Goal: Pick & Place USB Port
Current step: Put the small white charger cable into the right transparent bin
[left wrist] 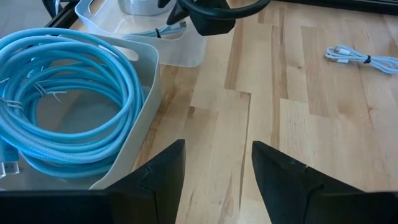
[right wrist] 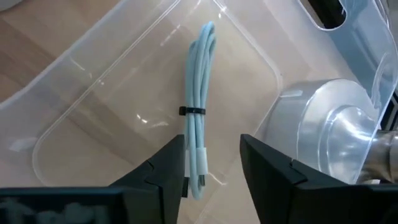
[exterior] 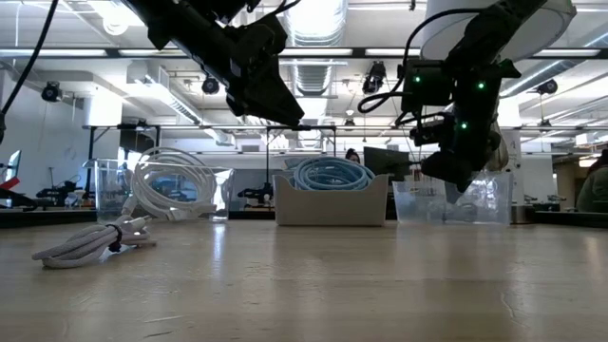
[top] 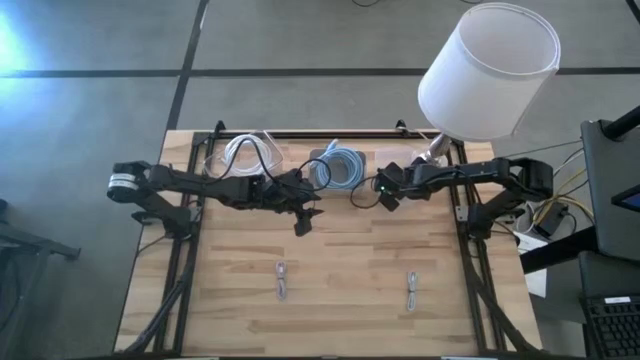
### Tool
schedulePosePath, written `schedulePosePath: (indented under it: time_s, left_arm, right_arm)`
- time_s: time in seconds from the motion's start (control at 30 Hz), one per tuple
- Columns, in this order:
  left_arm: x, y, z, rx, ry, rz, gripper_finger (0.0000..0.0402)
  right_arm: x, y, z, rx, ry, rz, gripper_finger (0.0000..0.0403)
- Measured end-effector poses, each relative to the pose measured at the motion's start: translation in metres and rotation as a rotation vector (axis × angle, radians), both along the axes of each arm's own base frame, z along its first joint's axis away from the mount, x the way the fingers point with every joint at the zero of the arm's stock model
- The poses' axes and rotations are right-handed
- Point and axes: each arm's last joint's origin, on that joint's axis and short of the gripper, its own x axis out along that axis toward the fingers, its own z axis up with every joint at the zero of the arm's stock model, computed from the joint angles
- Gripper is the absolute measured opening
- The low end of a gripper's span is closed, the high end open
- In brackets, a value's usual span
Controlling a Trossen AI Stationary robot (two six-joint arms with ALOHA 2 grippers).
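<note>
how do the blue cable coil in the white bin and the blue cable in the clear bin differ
The blue coil is wound in wide loose loops that fill the white bin; the blue bundle is folded into a narrow straight hank, tied at its middle, in the clear bin. The coil looks thicker. Both are light blue, and each lies in its bin.

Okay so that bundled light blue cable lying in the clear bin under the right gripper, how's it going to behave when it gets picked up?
Probably floppy: the light blue cable is thin, folded into a long bundle, so its ends would likely droop. The black tie at its middle should keep the strands together. It looks light, and the open right gripper above it may slide it on the smooth clear bin.
</note>
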Motion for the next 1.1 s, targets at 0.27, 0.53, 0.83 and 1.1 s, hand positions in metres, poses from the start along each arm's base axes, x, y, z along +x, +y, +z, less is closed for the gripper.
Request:
schedulePosePath:
  time_s: [0.27, 0.53, 0.83, 1.1]
  left_arm:
    - [0.0, 0.0, 0.0, 0.0, 0.0, 0.0, 0.0188]
    - [0.0, 0.0, 0.0, -0.004, -0.001, 0.002, 0.0188]
    - [0.0, 0.0, 0.0, -0.013, -0.002, 0.009, 0.0188]
    - [0.0, 0.0, 0.0, -0.019, -0.004, 0.013, 0.0188]
  right_arm:
    - [0.007, -0.002, 0.01, -0.005, -0.018, 0.016, 0.0175]
    - [0.021, 0.001, 0.038, 0.011, -0.069, 0.049, 0.0178]
    - [0.036, 0.029, 0.075, 0.132, -0.115, 0.113, 0.0177]
    - [0.04, 0.074, 0.093, 0.161, -0.13, 0.17, 0.0168]
